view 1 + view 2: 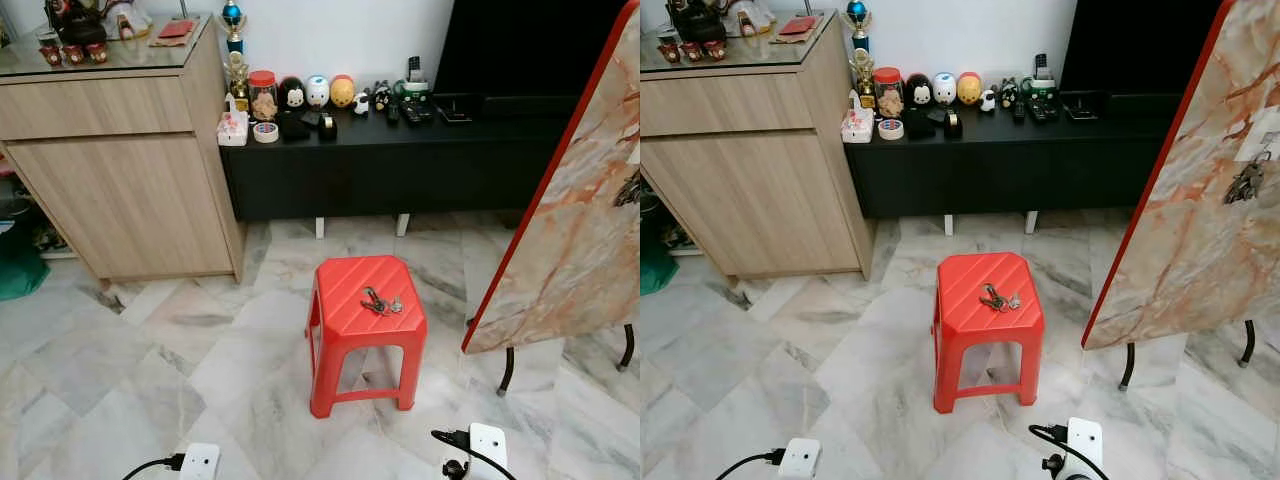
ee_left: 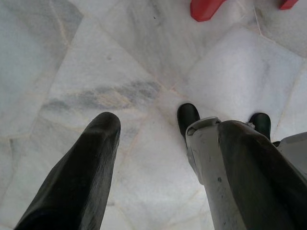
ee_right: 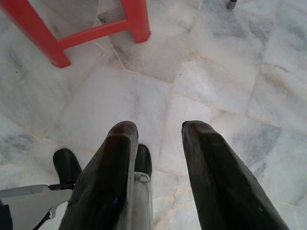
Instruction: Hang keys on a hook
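Note:
A bunch of keys (image 1: 382, 302) lies on top of a red plastic stool (image 1: 350, 330) in the middle of the marble floor. To its right stands a marble-patterned board (image 1: 1180, 240) with a red edge; a white hook plate (image 1: 1265, 135) on it carries another bunch of keys (image 1: 1246, 182). Both arms hang low, short of the stool. In the left wrist view my left gripper (image 2: 170, 127) is open above the floor. The right gripper (image 3: 159, 127) is open too, nothing between its fingers, with the stool's legs (image 3: 136, 21) just ahead.
A light wooden cabinet (image 1: 120, 170) stands at the back left. A low black console (image 1: 380, 160) along the wall holds a jar, figurines and remotes. The board rests on thin black legs (image 1: 507, 370). Open marble floor (image 1: 150, 350) surrounds the stool.

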